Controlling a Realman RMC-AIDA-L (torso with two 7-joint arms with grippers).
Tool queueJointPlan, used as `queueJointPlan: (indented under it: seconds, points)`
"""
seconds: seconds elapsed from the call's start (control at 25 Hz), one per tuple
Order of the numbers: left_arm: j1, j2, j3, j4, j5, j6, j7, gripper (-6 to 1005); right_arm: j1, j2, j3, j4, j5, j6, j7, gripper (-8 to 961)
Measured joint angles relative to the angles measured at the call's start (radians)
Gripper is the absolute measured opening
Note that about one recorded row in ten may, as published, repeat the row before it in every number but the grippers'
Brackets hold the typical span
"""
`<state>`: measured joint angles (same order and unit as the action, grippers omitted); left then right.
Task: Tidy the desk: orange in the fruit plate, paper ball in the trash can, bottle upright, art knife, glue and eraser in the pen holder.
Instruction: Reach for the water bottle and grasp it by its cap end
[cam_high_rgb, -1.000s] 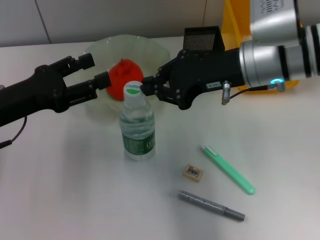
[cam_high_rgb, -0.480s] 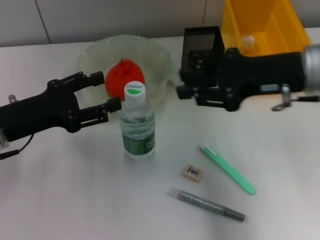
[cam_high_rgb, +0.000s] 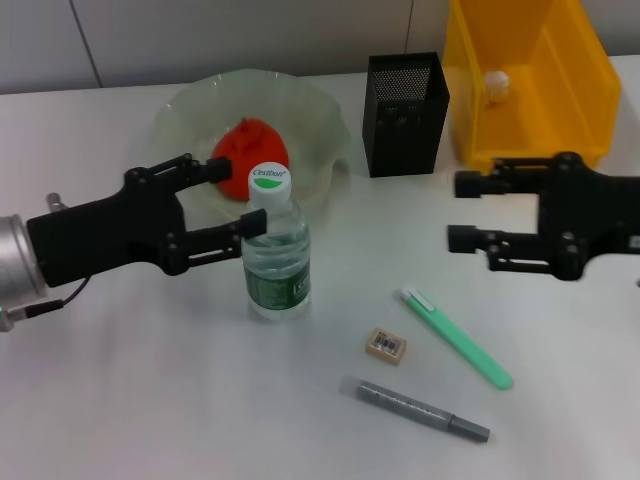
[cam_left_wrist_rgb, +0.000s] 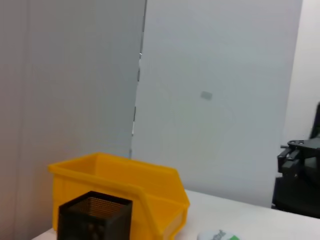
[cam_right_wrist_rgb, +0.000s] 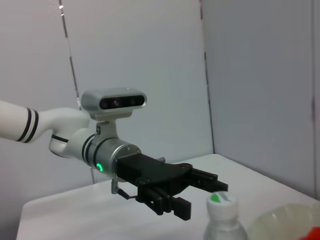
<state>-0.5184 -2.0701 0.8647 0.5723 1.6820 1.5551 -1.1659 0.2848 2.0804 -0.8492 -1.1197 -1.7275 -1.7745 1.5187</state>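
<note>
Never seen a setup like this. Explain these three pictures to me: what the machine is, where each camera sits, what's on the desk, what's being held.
It is a two-armed robot. The big picture looks down from its head; the other two come from cameras on its wrists. The left tool is open beside the cap of the upright water bottle; the right tool is open near the yellow bin, which holds a paper ball. Neither holds anything. An orange sits in the glass fruit plate. The black mesh pen holder stands behind. An eraser, green art knife and grey glue pen lie loose.
</note>
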Motion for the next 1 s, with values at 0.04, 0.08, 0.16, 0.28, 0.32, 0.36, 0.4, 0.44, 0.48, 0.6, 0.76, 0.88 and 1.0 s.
queueJointPlan:
  seconds: [0.04, 0.08, 0.16, 0.28, 0.32, 0.36, 0.4, 0.44, 0.48, 0.6, 0.76, 0.88, 1.0]
  points:
    - [0.000, 0.000, 0.000, 0.000, 0.000, 0.000, 0.000, 814, -0.007, -0.001, 0.013, 0.010, -0.002, -0.003, -0.005, 592]
    - [-0.005, -0.001, 0.012, -0.002, -0.001, -0.005, 0.005, 814, -0.013, -0.002, 0.026, 0.020, -0.005, -0.005, -0.008, 596]
    - [-0.014, -0.004, 0.024, -0.009, -0.007, -0.017, 0.014, 814, -0.027, -0.005, 0.051, 0.045, -0.014, -0.005, -0.010, 604]
    - [-0.021, -0.005, 0.024, -0.017, -0.012, -0.022, 0.020, 815, -0.034, -0.006, 0.055, 0.057, -0.018, -0.003, -0.010, 608]
    - [-0.047, -0.006, 0.025, -0.060, -0.027, -0.043, 0.047, 815, -0.038, -0.006, 0.055, 0.066, -0.019, 0.000, -0.011, 609]
    - [-0.047, -0.006, 0.025, -0.060, -0.027, -0.043, 0.047, 815, -0.038, -0.006, 0.055, 0.066, -0.019, 0.000, -0.011, 609]
    - [-0.055, -0.006, 0.025, -0.073, -0.030, -0.050, 0.055, 815, -0.039, -0.007, 0.055, 0.070, -0.021, 0.001, -0.012, 609]
    - [-0.055, -0.006, 0.025, -0.073, -0.030, -0.050, 0.055, 815, -0.039, -0.007, 0.055, 0.070, -0.021, 0.001, -0.012, 609]
    - [-0.055, -0.006, 0.025, -0.073, -0.030, -0.050, 0.055, 815, -0.040, -0.008, 0.055, 0.071, -0.021, 0.001, -0.012, 609]
    - [-0.090, -0.006, 0.025, -0.115, -0.033, -0.077, 0.087, 815, -0.040, -0.009, 0.055, 0.072, -0.021, 0.001, -0.012, 609]
    - [-0.096, -0.009, 0.028, -0.118, -0.033, -0.089, 0.111, 815, -0.041, -0.010, 0.056, 0.080, -0.024, 0.005, -0.015, 609]
    - [-0.094, -0.008, 0.029, -0.118, -0.034, -0.092, 0.115, 776, -0.041, -0.010, 0.056, 0.081, -0.028, 0.008, -0.015, 609]
    - [-0.089, -0.005, 0.033, -0.118, -0.034, -0.090, 0.127, 736, -0.041, -0.010, 0.056, 0.081, -0.033, 0.014, -0.015, 609]
